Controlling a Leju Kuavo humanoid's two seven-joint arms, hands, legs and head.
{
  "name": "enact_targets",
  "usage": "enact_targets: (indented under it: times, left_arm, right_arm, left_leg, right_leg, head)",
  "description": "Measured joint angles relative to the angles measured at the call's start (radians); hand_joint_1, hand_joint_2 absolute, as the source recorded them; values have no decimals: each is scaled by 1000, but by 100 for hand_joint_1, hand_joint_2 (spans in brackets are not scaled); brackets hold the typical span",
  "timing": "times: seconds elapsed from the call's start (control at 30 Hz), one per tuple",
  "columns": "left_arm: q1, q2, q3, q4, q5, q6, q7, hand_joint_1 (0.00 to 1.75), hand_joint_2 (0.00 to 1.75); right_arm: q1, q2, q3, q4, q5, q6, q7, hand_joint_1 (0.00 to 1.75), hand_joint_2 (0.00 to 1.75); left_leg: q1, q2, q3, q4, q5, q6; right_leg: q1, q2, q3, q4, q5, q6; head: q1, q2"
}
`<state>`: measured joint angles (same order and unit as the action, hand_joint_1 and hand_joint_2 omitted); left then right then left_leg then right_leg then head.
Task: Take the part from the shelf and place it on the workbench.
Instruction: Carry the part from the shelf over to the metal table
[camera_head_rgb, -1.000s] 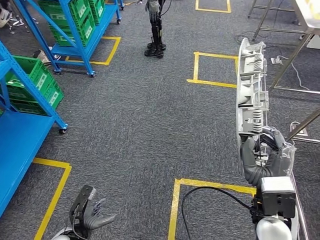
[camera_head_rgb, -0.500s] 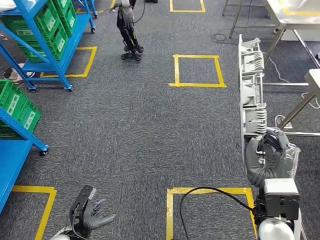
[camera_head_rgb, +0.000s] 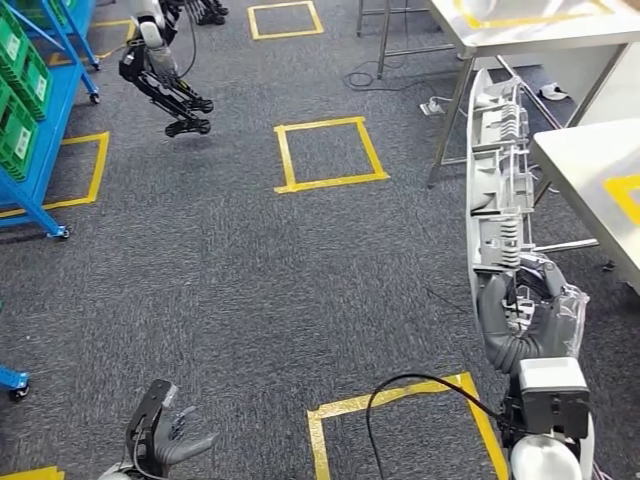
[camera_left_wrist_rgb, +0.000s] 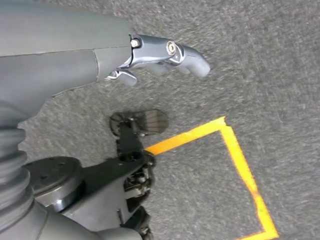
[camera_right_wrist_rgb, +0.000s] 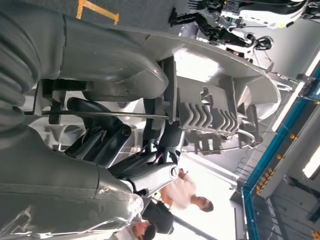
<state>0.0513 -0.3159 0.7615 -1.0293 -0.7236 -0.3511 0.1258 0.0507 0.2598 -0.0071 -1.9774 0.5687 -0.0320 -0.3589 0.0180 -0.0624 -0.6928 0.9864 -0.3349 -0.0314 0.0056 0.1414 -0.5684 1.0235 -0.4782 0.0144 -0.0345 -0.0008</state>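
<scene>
My R hand (camera_head_rgb: 528, 315) grips the part (camera_head_rgb: 494, 190), a long grey ribbed plastic piece, by its lower end; part stands upright above the hand, over the carpet (camera_head_rgb: 249, 270), just beside the workbench (camera_head_rgb: 581, 165) but not on it. Close up, fingers (camera_right_wrist_rgb: 151, 177) wrap the part's ribs (camera_right_wrist_rgb: 205, 112). L hand (camera_head_rgb: 162, 435) hangs low, holds nothing, fingers apart. Blue shelf (camera_head_rgb: 41, 110) w/ green bins far left. Another robot's legs (camera_head_rgb: 166, 90) on the carpet near the shelf.
</scene>
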Motion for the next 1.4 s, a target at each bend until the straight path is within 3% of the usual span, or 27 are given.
enact_targets:
  times: [0.03,0.1,0.17,0.23,0.27,0.3,0.37,0.43,0.47,0.53,0.6,0.7,0.73,0.77,0.8,0.83,0.9,0.97,1.03,1.07,1.1,1.17,1.2,1.27,1.3,1.4]
  left_arm:
    - [-13,0,11,14,-6,0,-3,0,175]
    - [-39,1,29,38,-10,1,-7,0,175]
    - [-52,3,45,60,-11,3,-9,0,175]
    - [-59,6,59,80,-12,7,-10,0,175]
    - [-62,7,63,89,-12,9,-10,0,175]
    - [-65,9,66,97,-12,11,-10,0,175]
    - [-72,12,70,109,-13,15,-10,0,175]
    - [-76,17,76,119,-15,16,-10,0,175]
    - [-77,21,79,122,-17,17,-11,0,175]
    - [-81,25,84,131,-21,19,-11,0,175]
    - [-89,31,85,142,-28,25,-12,0,175]
    - [-96,40,87,165,-35,35,-13,0,175]
    - [-96,43,88,171,-37,36,-13,0,175]
    - [-96,46,88,176,-38,36,-13,0,175]
    - [-97,49,89,179,-38,37,-13,0,175]
    - [-98,53,90,182,-35,37,-14,0,175]
    - [-100,71,98,196,-21,33,-26,0,175]
    - [-100,109,118,231,-12,21,-50,0,175]
    - [-100,152,139,273,-12,14,-74,0,175]
    - [-101,172,148,289,-12,11,-82,0,175]
    - [-101,184,153,302,-12,10,-87,0,175]
    - [-101,204,164,325,-16,10,-91,0,175]
    - [-99,211,169,337,-19,12,-91,0,175]
    - [-96,223,178,357,-28,16,-90,0,175]
    - [-97,227,182,365,-31,17,-90,0,175]
    - [-98,237,187,382,-34,17,-91,0,175]
  right_arm:
    - [0,0,1,0,0,-1,0,175,175]
    - [-1,0,3,0,0,-1,0,175,175]
    - [-2,0,6,0,-1,0,0,175,175]
    - [-2,0,8,1,-2,0,0,175,175]
    - [-2,0,8,1,-2,0,-1,175,175]
    - [-2,0,8,1,-2,0,-1,175,175]
    - [-2,0,9,1,-3,0,-1,175,175]
    - [-3,0,11,1,-3,0,-1,175,175]
    - [-3,0,12,1,-3,0,-1,175,175]
    - [-3,0,13,1,-3,-1,-1,175,175]
    - [-3,0,15,1,-3,-1,0,175,175]
    - [-3,0,18,2,-4,-1,0,175,175]
    - [-3,0,18,3,-4,-1,0,175,175]
    - [-3,0,19,3,-4,-1,0,175,175]
    - [-3,0,19,3,-5,3,-1,175,175]
    - [-4,0,21,3,-6,8,-1,175,175]
    - [-8,0,35,11,-2,13,-5,175,175]
    - [-18,-1,76,36,7,-13,-11,175,175]
    - [-30,-3,127,66,12,-47,-12,175,175]
    - [-35,-5,147,77,12,-59,-12,175,175]
    - [-39,-6,162,84,12,-65,-11,175,175]
    - [-45,-9,185,97,8,-71,-8,175,175]
    - [-47,-10,194,102,4,-73,-5,175,175]
    - [-51,-12,207,110,-6,-77,2,175,175]
    - [-52,-13,211,112,-9,-79,4,175,175]
    - [-58,-14,223,113,-14,-84,5,175,175]
  left_leg:
    - [0,8,3,0,3,7]
    - [-2,24,9,0,-3,23]
    - [-5,43,16,0,-11,33]
    - [-6,66,21,0,-20,35]
    - [-6,77,24,1,-24,34]
    - [-5,87,28,1,-28,32]
    - [-6,103,40,3,-38,24]
    - [-11,116,50,7,-46,14]
    - [-13,125,53,8,-47,9]
    - [-12,143,57,6,-51,-1]
    - [-8,126,47,38,-80,-11]
    - [-7,77,-37,222,-175,-15]
    - [-8,71,-65,276,-193,-14]
    - [-9,68,-77,299,-192,-12]
    - [-10,65,-70,281,-171,-9]
    - [-10,58,-45,229,-138,-5]
    - [-6,22,25,91,-81,2]
    - [-4,-3,64,20,-70,4]
    - [-4,12,72,10,-73,10]
    - [-4,21,75,5,-72,16]
    - [-3,29,77,0,-70,21]
    - [-5,46,81,-5,-71,29]
    - [-7,57,82,-5,-72,30]
    - [-8,79,84,-4,-75,30]
    - [-7,89,86,-4,-77,29]
    - [-8,117,100,-2,-86,17]
  right_leg:
    - [-1,-7,-1,3,-8,4]
    - [0,-57,-18,49,-42,14]
    - [1,-114,-79,168,-104,21]
    - [-2,-131,-144,274,-135,26]
    - [-3,-134,-154,279,-122,28]
    - [-5,-140,-144,244,-91,30]
    - [-6,-178,-83,107,-14,33]
    - [-5,-208,-39,17,26,29]
    - [-4,-208,-35,6,29,25]
    - [-5,-181,-38,7,33,12]
    - [-7,-157,-37,4,38,-1]
    - [-8,-121,-36,3,40,-13]
    - [-7,-107,-36,3,40,-14]
    - [-6,-92,-36,3,40,-14]
    - [-6,-77,-35,3,40,-14]
    - [-6,-63,-34,3,40,-14]
    - [-5,-35,-34,6,38,-10]
    - [-5,-10,-39,8,38,-2]
    - [-9,9,-45,4,39,9]
    - [-8,-2,-49,9,34,15]
    - [-6,-27,-58,27,21,19]
    - [-3,-96,-106,125,-32,23]
    - [-3,-116,-140,193,-62,25]
    - [-5,-132,-186,277,-82,30]
    - [-6,-136,-181,266,-65,31]
    - [-4,-179,-81,77,26,30]
  head:
    - [1,0]
    - [4,0]
    - [7,0]
    - [7,0]
    - [7,0]
    - [7,0]
    - [8,0]
    - [9,0]
    - [9,0]
    - [7,0]
    - [5,0]
    - [-2,0]
    - [-3,0]
    - [-3,0]
    - [-3,0]
    - [-3,0]
    - [-3,0]
    - [-3,0]
    - [-3,0]
    - [-3,0]
    - [-1,0]
    - [4,0]
    - [5,0]
    - [5,0]
    - [5,0]
    - [5,0]
